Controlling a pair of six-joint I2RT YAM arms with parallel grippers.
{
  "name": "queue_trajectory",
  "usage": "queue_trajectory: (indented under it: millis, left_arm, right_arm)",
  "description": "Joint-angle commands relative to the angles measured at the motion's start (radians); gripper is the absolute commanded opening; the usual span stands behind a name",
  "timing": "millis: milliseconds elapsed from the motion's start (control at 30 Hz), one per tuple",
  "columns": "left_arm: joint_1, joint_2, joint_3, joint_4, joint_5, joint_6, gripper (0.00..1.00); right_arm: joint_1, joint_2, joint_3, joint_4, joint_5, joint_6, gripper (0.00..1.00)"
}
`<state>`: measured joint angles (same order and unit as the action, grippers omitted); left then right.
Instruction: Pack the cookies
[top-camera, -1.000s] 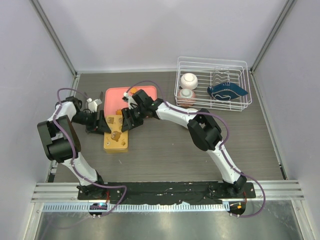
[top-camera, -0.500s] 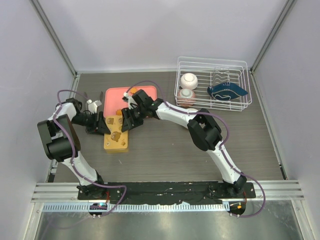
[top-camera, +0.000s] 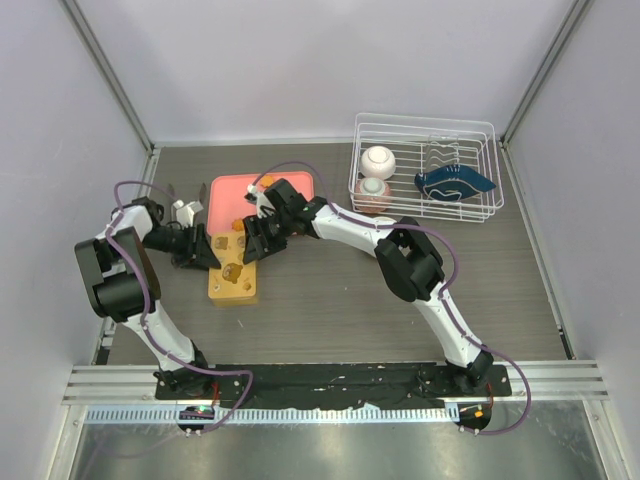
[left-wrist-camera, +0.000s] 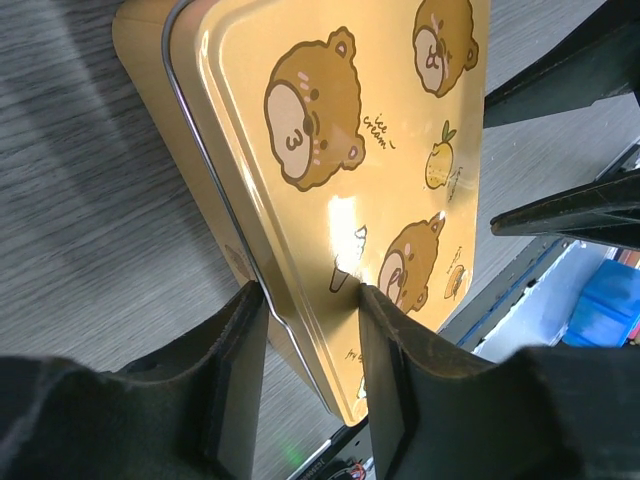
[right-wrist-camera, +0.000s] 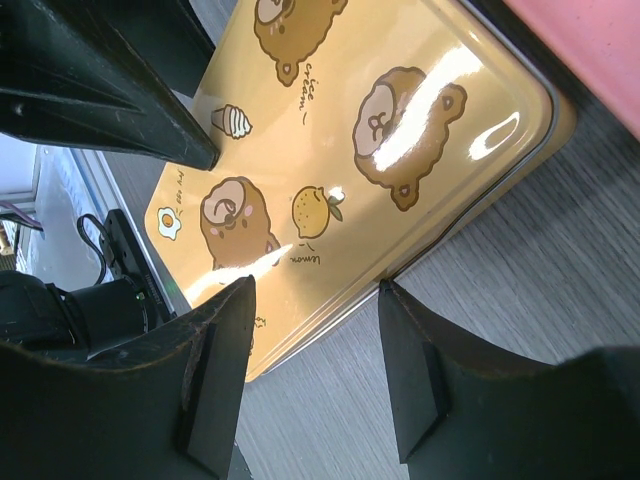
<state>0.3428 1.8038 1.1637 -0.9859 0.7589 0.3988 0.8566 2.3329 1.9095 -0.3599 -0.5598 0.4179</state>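
A yellow tin printed with bears lies on the table with its lid on. My left gripper reaches in from the tin's left side. In the left wrist view this gripper pinches the lid's rim, one finger outside the edge and one on the top face. My right gripper hovers over the tin's far right part. In its own view the gripper is open and straddles the tin's edge. An orange cookie lies on the pink tray. Other cookies are hidden.
A white wire dish rack at the back right holds two white round pots and a dark blue dish. The pink tray touches the tin's far end. Grey walls close in the table on three sides.
The left gripper's jaws have drawn in onto the lid's rim. Both arms and the tin stay where they were.
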Motion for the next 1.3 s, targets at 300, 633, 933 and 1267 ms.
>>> queue_trajectory:
  millis: [300, 633, 933, 1267]
  left_arm:
    - [-0.001, 0.051, -0.001, 0.049, 0.017, -0.008, 0.30]
    - [-0.002, 0.088, -0.006, 0.088, -0.035, -0.015, 0.25]
    - [-0.002, 0.150, 0.022, 0.084, -0.012, -0.046, 0.09]
    - [-0.005, 0.174, 0.031, 0.087, 0.008, -0.067, 0.02]
  right_arm:
    - [0.027, -0.010, 0.016, 0.029, -0.002, 0.001, 0.58]
    - [0.036, -0.023, -0.013, 0.030, 0.011, -0.007, 0.58]
    - [0.041, -0.033, -0.029, 0.035, 0.012, -0.005, 0.58]
    - [0.047, -0.053, -0.055, 0.044, 0.012, 0.001, 0.57]
